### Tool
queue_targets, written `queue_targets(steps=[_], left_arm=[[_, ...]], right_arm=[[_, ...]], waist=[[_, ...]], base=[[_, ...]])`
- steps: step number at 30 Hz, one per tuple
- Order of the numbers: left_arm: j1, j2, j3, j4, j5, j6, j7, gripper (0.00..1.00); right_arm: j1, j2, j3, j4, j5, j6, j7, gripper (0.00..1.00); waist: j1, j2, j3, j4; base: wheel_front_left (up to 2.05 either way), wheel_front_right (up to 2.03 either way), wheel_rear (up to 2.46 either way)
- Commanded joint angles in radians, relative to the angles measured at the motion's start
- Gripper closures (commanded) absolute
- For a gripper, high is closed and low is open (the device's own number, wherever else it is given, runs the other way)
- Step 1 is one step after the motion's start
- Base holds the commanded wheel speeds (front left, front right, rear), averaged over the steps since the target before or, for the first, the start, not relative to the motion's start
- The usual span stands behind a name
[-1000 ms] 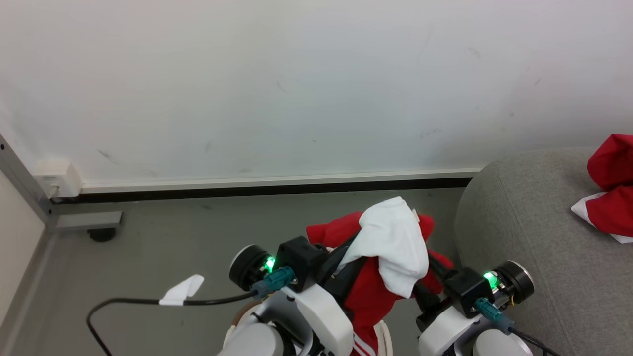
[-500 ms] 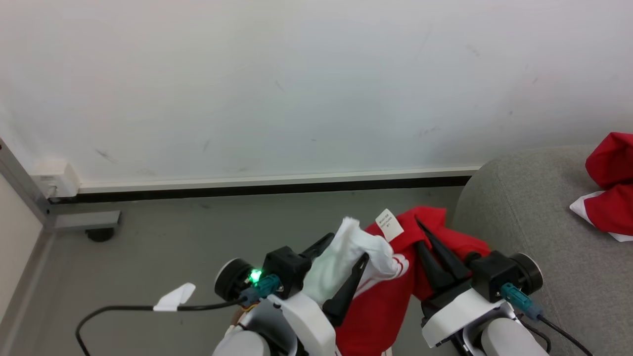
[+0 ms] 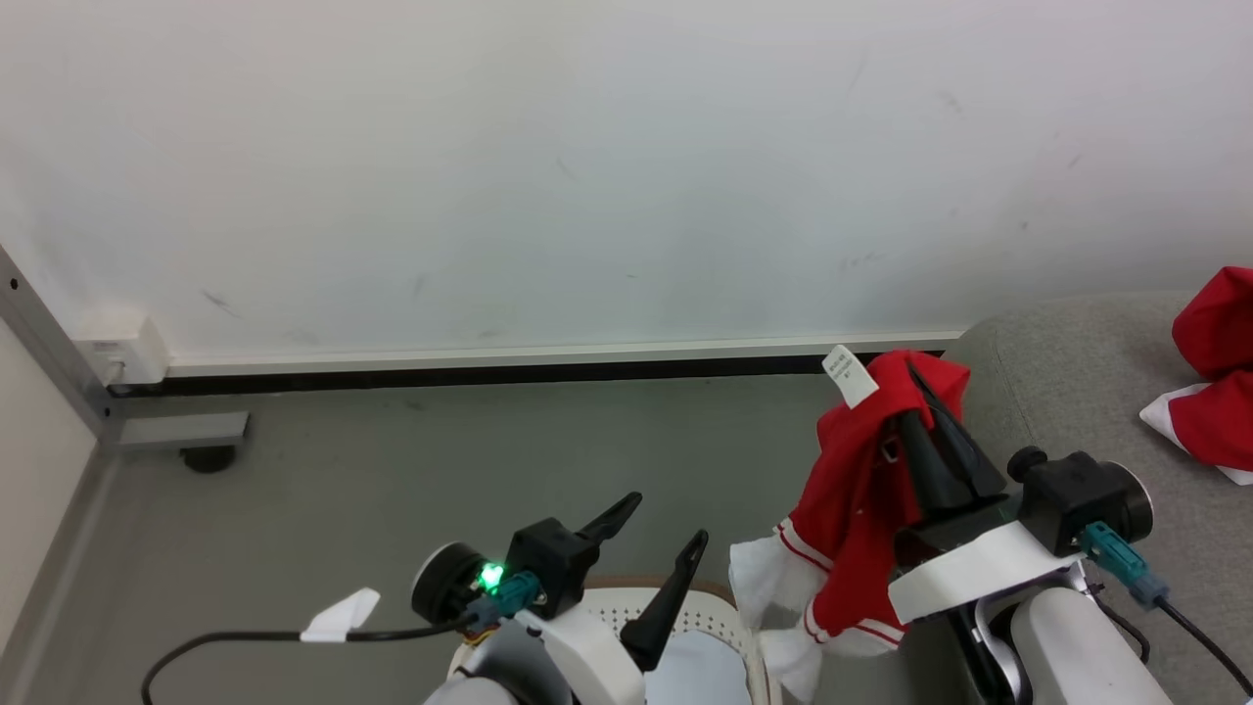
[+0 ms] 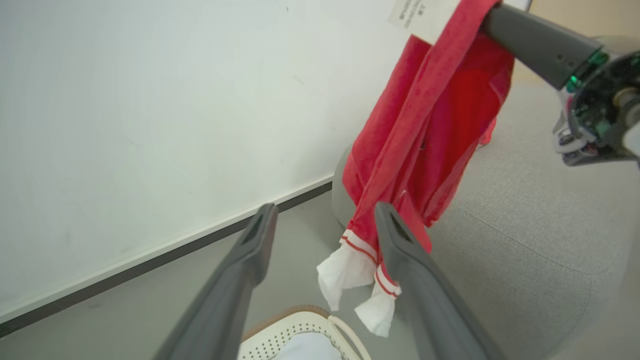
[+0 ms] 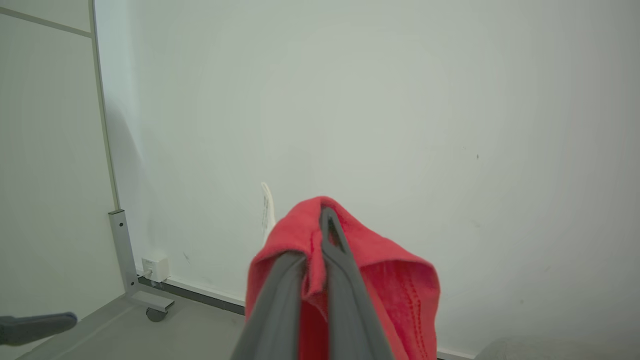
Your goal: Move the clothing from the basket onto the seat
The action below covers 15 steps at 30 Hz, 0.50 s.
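**Clothing hangs from the right gripper between basket and sofa**

Clothing in play is one soft red fabric garment (image 3: 852, 490) with white cuffs edged in thin red stripes. It is pinched at its top fold by the right gripper (image 3: 925, 411), whose two long dark fingers are pressed together on the cloth. In the right wrist view the red fabric (image 5: 390, 280) drapes over both sides of the closed fingertips (image 5: 325, 220). A white printed label (image 3: 850, 376) sticks up from the garment's top edge, just left of the fingers. The garment hangs free in the air, and in the left wrist view its white cuffs dangle a little above the basket's rim.

The left gripper (image 3: 668, 519) has its fingers spread wide and holds nothing. It hovers above the oval white plastic basket (image 3: 626, 617) with perforated sides and a brown rim. A flat pale blue-white pad (image 3: 700, 676) lies inside the basket. From the left wrist view the hanging garment (image 4: 425, 125) sits just beyond the spread fingers (image 4: 400, 260), in front of the sofa's rounded end.

The large light grey woven sofa (image 3: 1077, 392) stands to the robot's right. A second red-and-white garment (image 3: 1209, 392) lies on its cushion near the edge of the head view. Behind everything are a white wall (image 3: 587, 176) and a grey floor (image 3: 392, 470).
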Motion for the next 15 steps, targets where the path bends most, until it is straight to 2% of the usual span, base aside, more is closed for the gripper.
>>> queue_targets(steps=[1,15], left_arm=[[0.000,-0.001,0.000,0.004,0.003,0.004,-0.007,0.00],[-0.004,-0.002,-0.006,0.019,-0.011,0.011,-0.024,0.00]], right_arm=[[-0.015,-0.001,-0.010,-0.011,-0.001,-0.002,0.000,1.00],[-0.020,-0.001,-0.014,-0.041,-0.006,-0.002,0.000,1.00]], waist=[[0.0000,-0.0001,0.000,0.000],[0.0000,-0.0001,0.003,-0.032]], base=[[0.00,0.00,0.00],[0.00,0.00,0.00]])
